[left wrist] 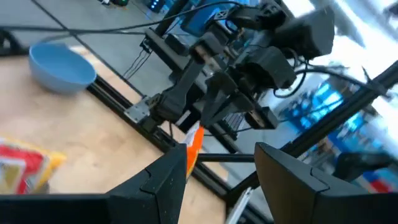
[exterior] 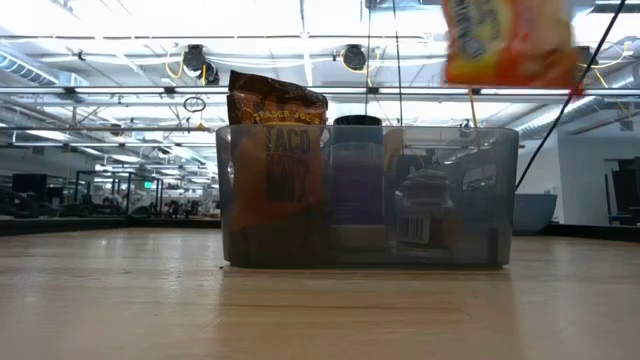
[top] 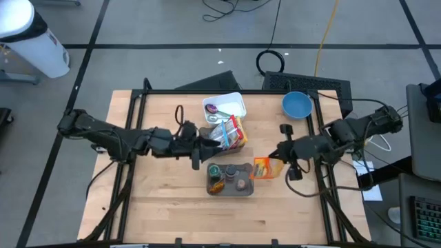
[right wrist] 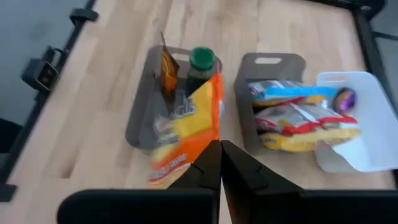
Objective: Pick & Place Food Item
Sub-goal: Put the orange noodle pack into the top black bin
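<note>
Sitting mid-desk (top: 158, 200), grey bin (top: 231, 179) holding a taco-seasoning packet (exterior: 275, 150), green-lidded jar (right wrist: 202, 61) and another jar (exterior: 425, 205). Hanging just beside that bin, orange snack bag (top: 264, 167) pinched in right tool (top: 280, 153). Hovering spread, gripping nothing, left tool (top: 207, 148) over second bin (right wrist: 273, 102) holding snack packs. Lying beyond: white tray (top: 224, 105), blue bowl (top: 297, 105).

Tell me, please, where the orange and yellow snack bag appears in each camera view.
High view: orange snack bag at the right gripper, beside the grey bin.
Low view: bag top right, above the bin.
Left wrist view: thin orange edge, centre.
Right wrist view: bag over the bin.
Shared landmark: the bin.
</note>
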